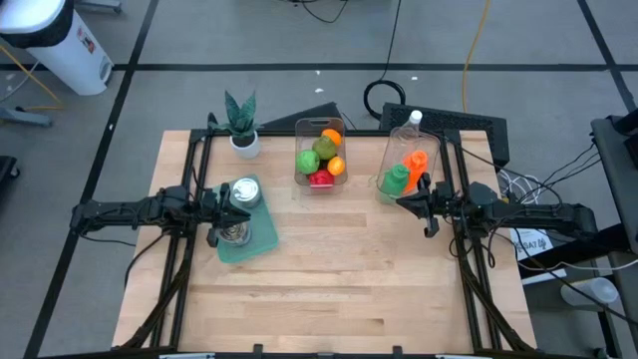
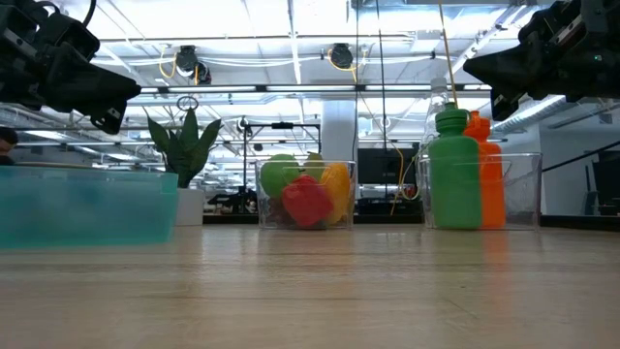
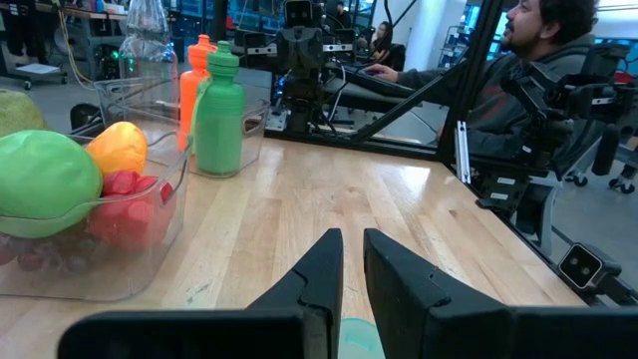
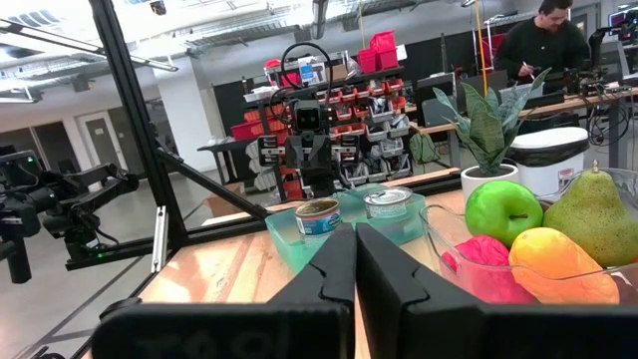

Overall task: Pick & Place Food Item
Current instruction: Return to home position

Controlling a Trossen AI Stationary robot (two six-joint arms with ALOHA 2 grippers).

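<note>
Counter (image 1: 329,289): light wood, with both arms raised above it.

Left transparent bin (image 1: 299,135): stood at 12 o'clock on the counter. It held the pear (image 4: 590,217), the orange (image 1: 331,137), a green apple (image 4: 501,211) and a red item (image 1: 320,179), heaped together.

Right transparent bin (image 1: 387,150): stood at 1 o'clock, holding a green bottle (image 1: 396,179), an orange bottle (image 1: 415,162) and a clear bottle (image 1: 412,125).

Blue bin (image 1: 261,237): stood at 9 o'clock with two cans (image 4: 319,216) inside.

Potted plant (image 1: 241,125): stood at 11 o'clock.

Left gripper (image 3: 351,239): hung over the blue bin, fingers drawn to a narrow slit, holding nothing.

Right gripper (image 4: 355,234): hung just at 6 o'clock of the right transparent bin, fingers nearly touching, empty.
</note>
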